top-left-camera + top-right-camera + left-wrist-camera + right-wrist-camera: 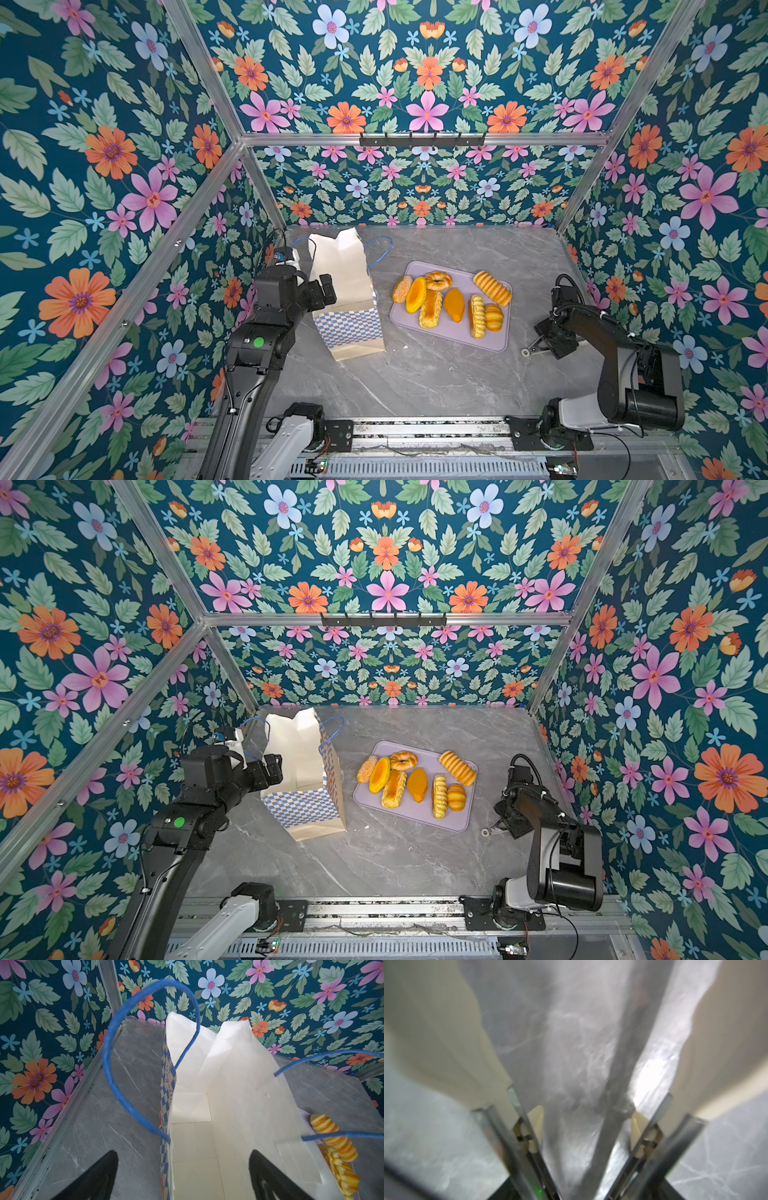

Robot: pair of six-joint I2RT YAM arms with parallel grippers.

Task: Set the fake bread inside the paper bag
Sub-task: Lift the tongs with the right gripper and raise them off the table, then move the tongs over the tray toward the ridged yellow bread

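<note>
1. The fake bread lies on the lilac tray, far from both grippers.
2. The left gripper has its fingers spread wide, one on each side of the paper bag wall.
3. The right gripper is apart too, holding nothing.
4. Red letters on the bag read "Baguett".

Count: fake bread 8 (long loaves 3, oval buns 3, ring 1, round roll 1) | paper bag 1 | tray 1

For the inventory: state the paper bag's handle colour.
Blue cord handles, clearest in the left wrist view.
</note>
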